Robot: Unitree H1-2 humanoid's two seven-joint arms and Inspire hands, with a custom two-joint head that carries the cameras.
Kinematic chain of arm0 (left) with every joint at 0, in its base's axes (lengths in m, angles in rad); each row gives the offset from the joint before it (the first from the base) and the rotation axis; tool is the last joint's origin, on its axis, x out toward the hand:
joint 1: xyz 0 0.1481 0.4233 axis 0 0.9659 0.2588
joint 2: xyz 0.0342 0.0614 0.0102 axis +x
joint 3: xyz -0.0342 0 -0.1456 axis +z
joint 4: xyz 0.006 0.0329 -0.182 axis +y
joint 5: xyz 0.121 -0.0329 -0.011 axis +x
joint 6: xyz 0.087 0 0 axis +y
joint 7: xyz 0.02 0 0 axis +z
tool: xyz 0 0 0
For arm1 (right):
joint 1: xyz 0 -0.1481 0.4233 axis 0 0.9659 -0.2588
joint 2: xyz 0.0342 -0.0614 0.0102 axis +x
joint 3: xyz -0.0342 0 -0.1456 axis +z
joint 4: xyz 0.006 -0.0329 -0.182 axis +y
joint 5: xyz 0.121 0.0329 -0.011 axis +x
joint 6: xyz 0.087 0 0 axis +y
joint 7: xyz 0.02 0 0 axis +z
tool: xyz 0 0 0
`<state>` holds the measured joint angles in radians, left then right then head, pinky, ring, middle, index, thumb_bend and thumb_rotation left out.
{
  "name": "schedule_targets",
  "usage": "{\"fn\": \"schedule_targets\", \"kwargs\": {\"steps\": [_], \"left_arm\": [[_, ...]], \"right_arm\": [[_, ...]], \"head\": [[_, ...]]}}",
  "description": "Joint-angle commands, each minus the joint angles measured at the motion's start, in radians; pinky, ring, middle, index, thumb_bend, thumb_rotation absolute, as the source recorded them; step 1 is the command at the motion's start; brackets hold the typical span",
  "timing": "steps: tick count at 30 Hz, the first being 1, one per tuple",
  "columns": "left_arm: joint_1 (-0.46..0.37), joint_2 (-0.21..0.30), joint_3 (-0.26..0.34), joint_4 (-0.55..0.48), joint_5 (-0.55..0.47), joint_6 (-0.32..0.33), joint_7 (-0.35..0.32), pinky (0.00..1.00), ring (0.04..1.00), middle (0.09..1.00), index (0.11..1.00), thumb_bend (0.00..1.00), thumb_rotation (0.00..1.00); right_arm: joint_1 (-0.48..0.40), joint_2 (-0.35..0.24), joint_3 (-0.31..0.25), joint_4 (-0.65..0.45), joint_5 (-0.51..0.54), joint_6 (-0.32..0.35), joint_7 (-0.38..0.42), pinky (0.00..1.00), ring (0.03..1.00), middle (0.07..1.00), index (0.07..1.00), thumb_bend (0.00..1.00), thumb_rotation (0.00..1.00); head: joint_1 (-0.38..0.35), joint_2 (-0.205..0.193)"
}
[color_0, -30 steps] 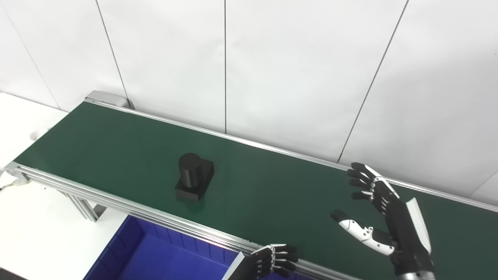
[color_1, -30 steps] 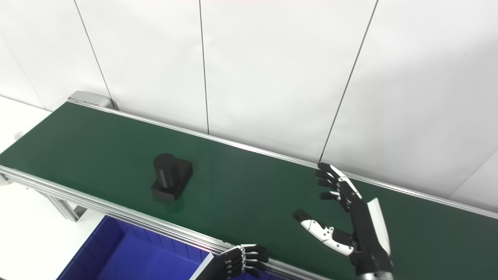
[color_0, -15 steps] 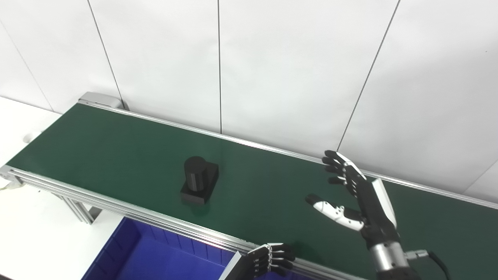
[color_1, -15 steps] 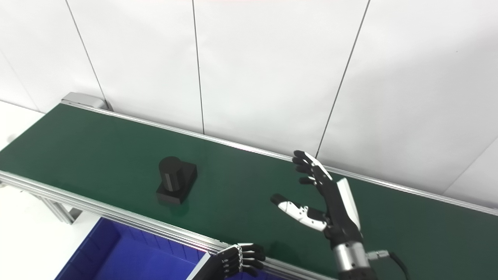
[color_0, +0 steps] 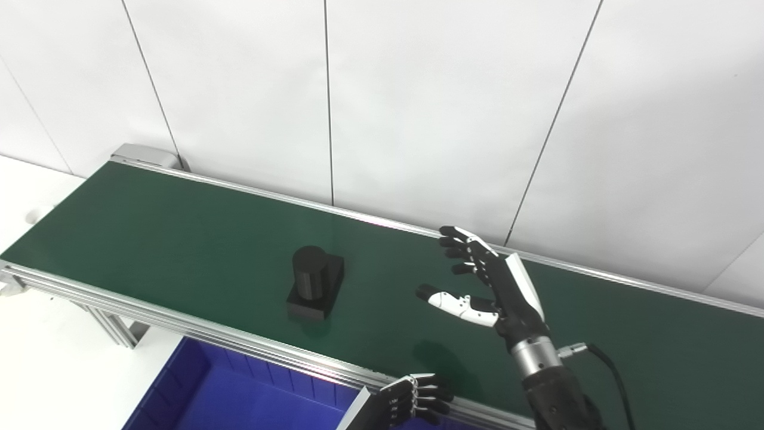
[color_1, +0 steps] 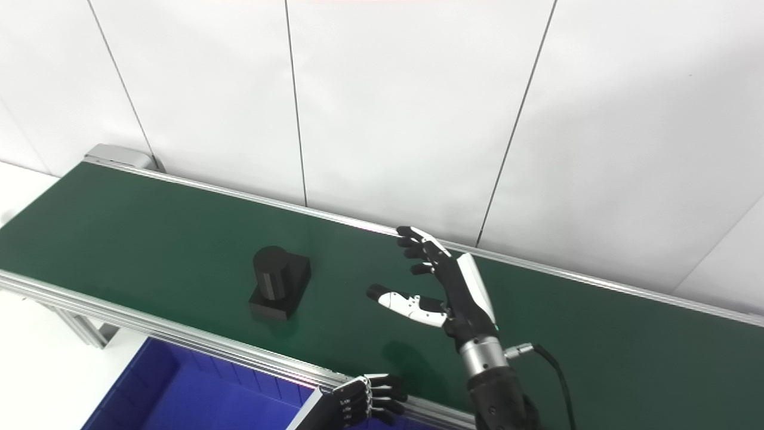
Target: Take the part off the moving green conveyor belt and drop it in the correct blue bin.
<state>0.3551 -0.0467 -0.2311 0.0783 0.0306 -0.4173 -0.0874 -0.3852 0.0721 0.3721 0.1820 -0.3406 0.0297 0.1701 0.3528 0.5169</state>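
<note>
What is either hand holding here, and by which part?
Nothing. The right hand is open above the belt, apart from the part. The left hand is curled by the belt's near rail, empty.

Your right robot hand (color_0: 498, 286) has black fingers, a white thumb segment, a white back plate and a silver wrist cuff with a black cable plugged into it above a dark forearm, while your left robot hand (color_0: 412, 401) shows black fingers with pale knuckle pieces.
</note>
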Motion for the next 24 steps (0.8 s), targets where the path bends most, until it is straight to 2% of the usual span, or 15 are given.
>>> {"fn": "schedule_targets", "kwargs": {"steps": [1,8,16,24], "left_arm": [[0.004,-0.008,-0.005,-0.034,-0.002,-0.022,-0.002,0.63,0.686,0.729,0.761,0.87,0.55],[0.005,-0.009,-0.008,-0.032,-0.001,-0.027,-0.002,0.64,0.689,0.732,0.763,0.86,0.55],[0.004,-0.013,-0.011,-0.032,0.001,-0.024,0.002,0.64,0.695,0.736,0.759,0.86,0.55],[0.001,-0.019,-0.014,-0.029,0.011,-0.027,0.007,0.64,0.692,0.737,0.754,0.86,0.56]], "right_arm": [[-0.05,0.031,0.009,-0.009,0.004,-0.052,-0.01,0.73,0.803,0.821,0.845,0.69,0.38],[-0.06,0.047,0.04,0.02,-0.026,-0.045,-0.026,0.81,0.814,0.81,0.84,0.71,0.39],[-0.079,0.068,0.06,0.072,-0.035,-0.068,-0.044,0.74,0.808,0.803,0.831,0.72,0.39],[-0.103,0.093,0.069,0.128,-0.043,-0.07,-0.051,0.76,0.828,0.826,0.835,0.73,0.39]], "head": [[0.001,0.001],[0.002,0.006],[0.009,0.007],[0.012,0.007]]}}
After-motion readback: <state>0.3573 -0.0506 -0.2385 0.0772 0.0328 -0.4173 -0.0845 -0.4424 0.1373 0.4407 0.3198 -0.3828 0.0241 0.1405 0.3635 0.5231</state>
